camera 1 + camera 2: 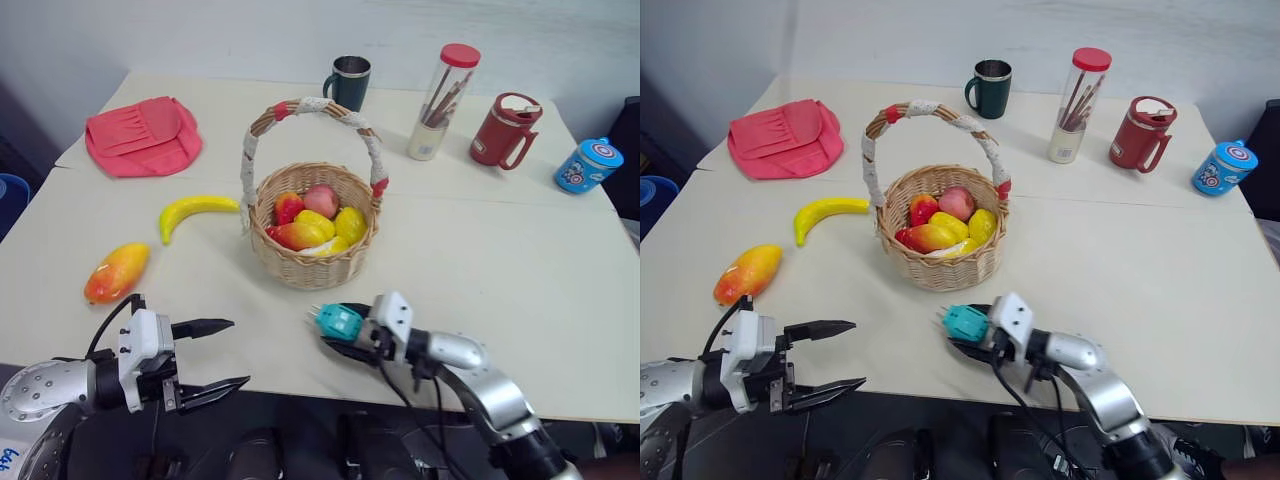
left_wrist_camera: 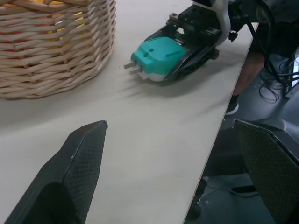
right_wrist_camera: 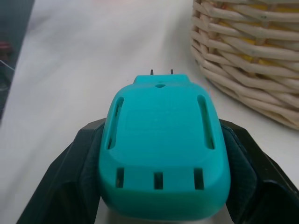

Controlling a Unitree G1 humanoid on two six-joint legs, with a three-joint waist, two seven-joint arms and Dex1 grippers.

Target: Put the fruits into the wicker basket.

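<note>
Teal plug [image 1: 338, 322] clamped in right gripper [image 1: 345, 335] beside wicker basket [image 1: 312, 262] (already fruit-filled), left gripper [image 1: 222, 354] apart, empty.

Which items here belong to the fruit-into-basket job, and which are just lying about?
Job: banana, mango, wicker basket already holding fruit.

Lying about: teal plug between the right gripper's fingers, pink pouch, dark mug, clear tube with red cap, red mug, blue cup.

Banana [image 1: 195, 212] yellow; mango [image 1: 116, 272] orange-red-yellow; wicker basket [image 1: 312, 262] tan, handle white with red ends; plug gadget [image 1: 338, 322] teal.
</note>
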